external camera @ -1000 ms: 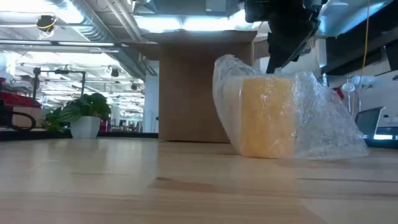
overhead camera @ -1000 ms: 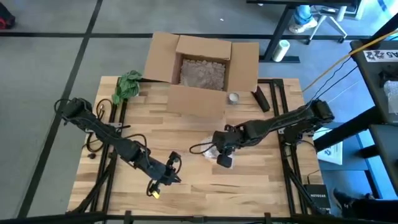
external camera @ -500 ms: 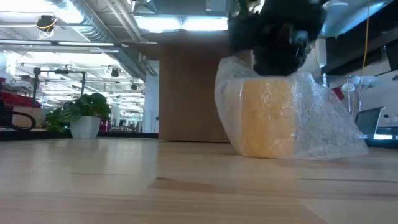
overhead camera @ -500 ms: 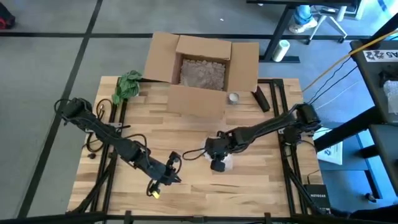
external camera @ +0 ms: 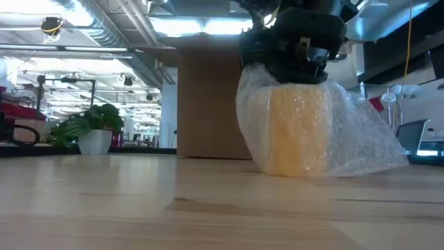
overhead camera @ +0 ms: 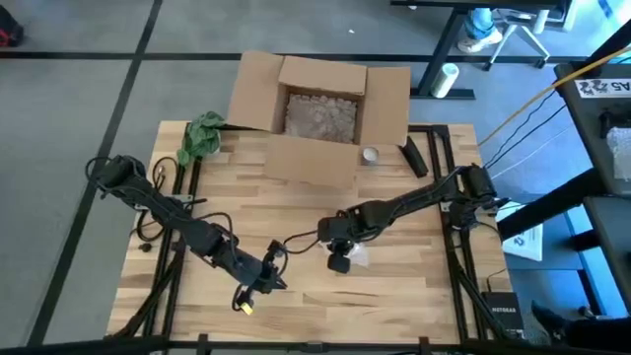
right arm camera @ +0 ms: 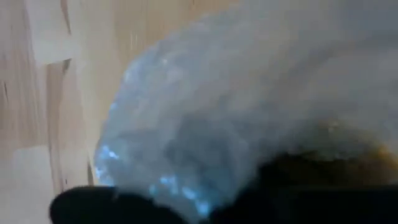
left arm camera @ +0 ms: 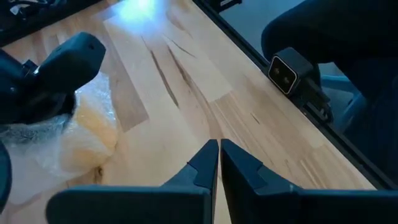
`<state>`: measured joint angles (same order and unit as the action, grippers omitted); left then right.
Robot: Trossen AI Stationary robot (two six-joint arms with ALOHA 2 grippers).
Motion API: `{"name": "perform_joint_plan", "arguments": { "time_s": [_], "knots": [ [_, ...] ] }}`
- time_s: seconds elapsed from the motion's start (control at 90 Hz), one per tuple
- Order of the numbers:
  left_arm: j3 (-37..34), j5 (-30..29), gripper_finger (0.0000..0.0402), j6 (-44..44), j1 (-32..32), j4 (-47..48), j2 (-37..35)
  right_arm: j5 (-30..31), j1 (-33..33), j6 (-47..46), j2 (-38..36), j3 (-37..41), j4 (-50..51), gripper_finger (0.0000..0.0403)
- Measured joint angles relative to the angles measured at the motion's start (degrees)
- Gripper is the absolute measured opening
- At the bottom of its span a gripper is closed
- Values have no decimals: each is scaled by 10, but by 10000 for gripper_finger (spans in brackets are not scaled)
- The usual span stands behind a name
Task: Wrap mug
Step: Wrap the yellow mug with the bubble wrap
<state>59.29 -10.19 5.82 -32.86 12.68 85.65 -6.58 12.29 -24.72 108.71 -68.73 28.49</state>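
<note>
Yellow mug point(external camera: 297, 128) stands upright on the wooden table point(overhead camera: 394, 296), roughly mid-table toward the right arm's side, in front of the open cardboard box point(overhead camera: 320, 113). Clear bubble wrap point(external camera: 361, 139) is draped over and around it, loose skirt spreading on the tabletop to one side.

Right gripper point(overhead camera: 340, 258) is down on top of the wrapped mug; low view shows its dark body point(external camera: 295, 42) pressed against the wrap at the mug's top. Can't tell how far its fingers are apart or whether they pinch the wrap; right wrist view is filled w/ bubble wrap point(right arm camera: 205, 112) at v. close range.

Left gripper point(left arm camera: 217, 165) sits apart from the mug, nearer the table's front edge, fingers closed together w/ nothing between them. Its wrist view sees the wrapped mug point(left arm camera: 74, 140) and the right arm's end off to the side.

Also on table: leafy green plant in a white pot by the box's left flap, small metal lid-like disc point(overhead camera: 370, 155) and a dark bar-shaped object point(overhead camera: 414, 158) by the box's right front corner.
</note>
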Motion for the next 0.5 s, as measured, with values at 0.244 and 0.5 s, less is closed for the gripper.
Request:
{"name": "perform_joint_plan", "arguments": {
  "time_s": [0.244, 0.5],
  "knots": [
    [0, 0, 0, 0, 0, 1, 0, 10, 1, 1, -23, 2, -3, 0],
    [0, 0, 0, 0, 0, 0, 0, 51, 1, 4, -99, 3, 17, 0]
  ]
}}
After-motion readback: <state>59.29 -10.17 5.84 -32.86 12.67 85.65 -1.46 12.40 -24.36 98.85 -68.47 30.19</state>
